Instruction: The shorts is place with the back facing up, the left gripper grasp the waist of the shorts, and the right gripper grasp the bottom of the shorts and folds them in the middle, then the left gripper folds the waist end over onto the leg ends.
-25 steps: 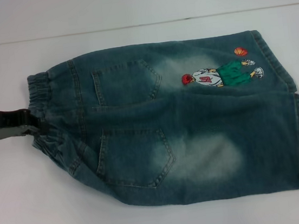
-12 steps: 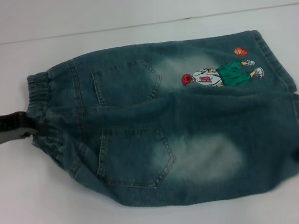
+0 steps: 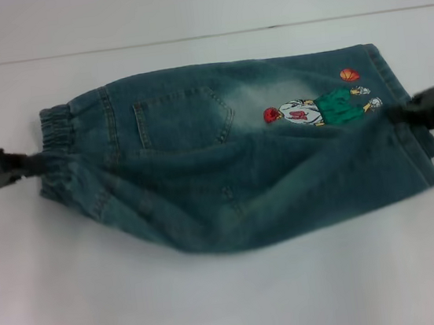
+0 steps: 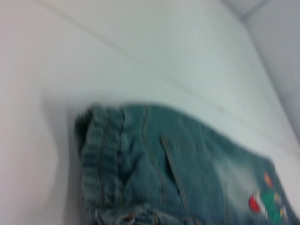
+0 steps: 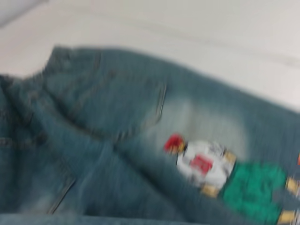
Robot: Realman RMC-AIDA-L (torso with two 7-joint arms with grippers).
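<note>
Left gripper: at the waist, on the left side of the worktop; its tip meets the gathered band about midway along it. From how the cloth pulls toward it, I judge it clamped on the waist, and the fingers themselves show dark against the white worktop.

Right gripper: at the hems, on the right side of the worktop; its tip sits on the stitched edge just beside the cartoon. I judge it clamped on the hem in the same way.

Shorts: near the middle of the worktop, long axis running left to right between the two grippers, waist left, hems right. The near half is raised and bunched toward the far half, with one pocket showing.

Step, as I judge it: the lengthwise fold, near half being carried over the far half.

Key relation: both held points lie roughly on one line along the long axis, so the fold crease should run waist to hem. The far edge lies flat toward the worktop's far edge.

Nearer arm for the coming fold: the left, already at the waist; the hems lie straight to its right, along the long axis.

Risk: the sagging near edge may land uneven.
</note>
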